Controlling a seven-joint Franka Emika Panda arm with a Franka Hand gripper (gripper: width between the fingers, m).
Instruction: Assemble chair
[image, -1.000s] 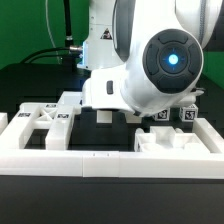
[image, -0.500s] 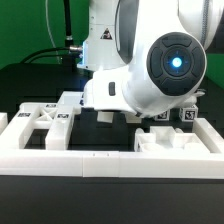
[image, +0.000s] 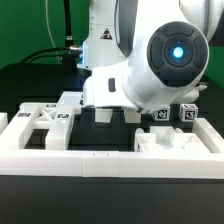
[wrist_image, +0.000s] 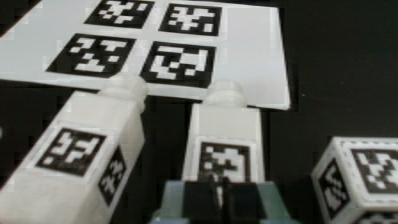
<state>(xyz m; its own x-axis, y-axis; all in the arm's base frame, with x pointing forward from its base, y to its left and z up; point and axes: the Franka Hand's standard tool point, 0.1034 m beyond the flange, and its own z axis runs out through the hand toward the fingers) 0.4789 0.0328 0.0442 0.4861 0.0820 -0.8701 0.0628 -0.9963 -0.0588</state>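
Just ahead of closed tool (wrist_image: 210, 187): white bar (wrist_image: 228, 132).

Two bars are counted just ahead of the pincer (wrist_image: 214, 198): one bar (wrist_image: 86, 150) and a second bar (wrist_image: 228, 135). One cube (wrist_image: 365, 175) is seen beside it, and four tags are counted on the one marker board (wrist_image: 249, 60) beyond the bars.

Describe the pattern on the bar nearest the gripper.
White bar, black-and-white marker tag; clearest in wrist view.
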